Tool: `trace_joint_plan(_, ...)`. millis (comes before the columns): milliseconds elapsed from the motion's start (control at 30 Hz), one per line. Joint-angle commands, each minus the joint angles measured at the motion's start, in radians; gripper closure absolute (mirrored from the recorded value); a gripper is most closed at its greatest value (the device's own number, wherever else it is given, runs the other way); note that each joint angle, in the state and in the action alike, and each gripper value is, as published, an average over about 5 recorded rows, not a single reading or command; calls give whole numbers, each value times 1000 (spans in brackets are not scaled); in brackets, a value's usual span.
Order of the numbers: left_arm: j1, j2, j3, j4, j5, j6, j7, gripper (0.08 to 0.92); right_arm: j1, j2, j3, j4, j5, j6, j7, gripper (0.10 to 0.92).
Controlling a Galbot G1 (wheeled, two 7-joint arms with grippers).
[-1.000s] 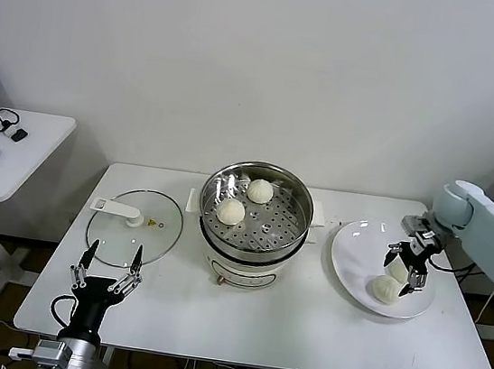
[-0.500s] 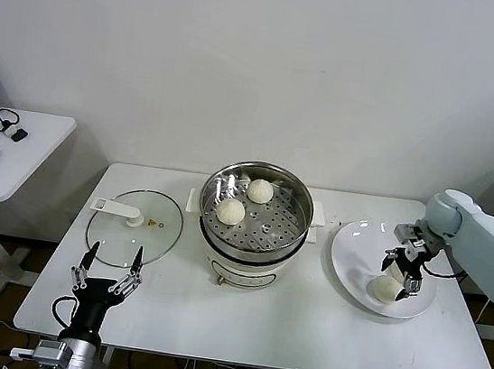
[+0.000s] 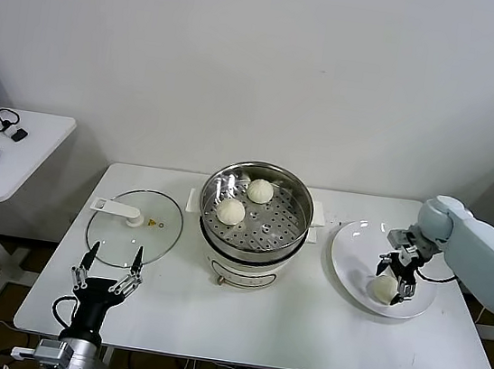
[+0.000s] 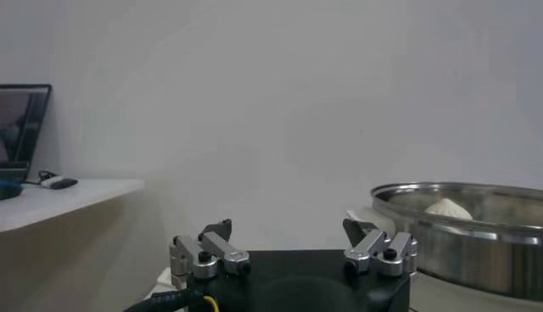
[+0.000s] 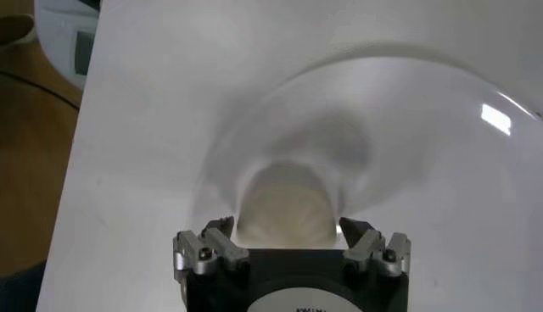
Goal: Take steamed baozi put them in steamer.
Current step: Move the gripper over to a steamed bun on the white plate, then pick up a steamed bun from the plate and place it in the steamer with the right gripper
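The right gripper [image 3: 396,275] is held spread wide, a round cream pleated baozi [image 5: 285,208] lying directly between and just beyond its fingertips on the flat white plate [image 3: 352,253]. The shiny perforated steel steamer [image 3: 259,206] stands well apart, toward the idle left gripper [image 3: 109,267].

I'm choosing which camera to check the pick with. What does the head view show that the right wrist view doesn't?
Only the head view shows the steamer with two baozi inside, the glass lid and the left gripper parked open at the near edge. The right wrist view shows more closely the bun sitting between the open fingers. Both show the right gripper, that bun and the white plate.
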Motion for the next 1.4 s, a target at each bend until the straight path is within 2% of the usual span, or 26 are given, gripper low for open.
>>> trace_joint_plan(33,1,-2,2,2,-1,-1,0,177,-11,5,17,-5,-18,0,-2,203)
trace_joint_plan(233,1,-2,2,2,-1,-1,-1,177,-19,6,34,-8,-35,2,-1,208)
trace_joint_plan(467,3,-3,1,1,-1,-1,-1,177,-20,5,38,-7,-33,2,-2,348)
trace_joint_plan(667,5,-4,1,3,-1,-2,-1,177,-14,-1,37,0,-21,3,-3,399)
trace_joint_plan(933,1,-4,-1,7,-1,-2,-1,177,99,-41,-63,92,51,37,-25,406)
trace_joint_plan(1233,-3,-4,2,9,1,0,-2,177,453,-43,-311,252,202,104,-53,404)
trace_joint_plan(1400,-6,-6,7,8,5,2,-3,177,629,-6,-410,347,219,180,-59,400)
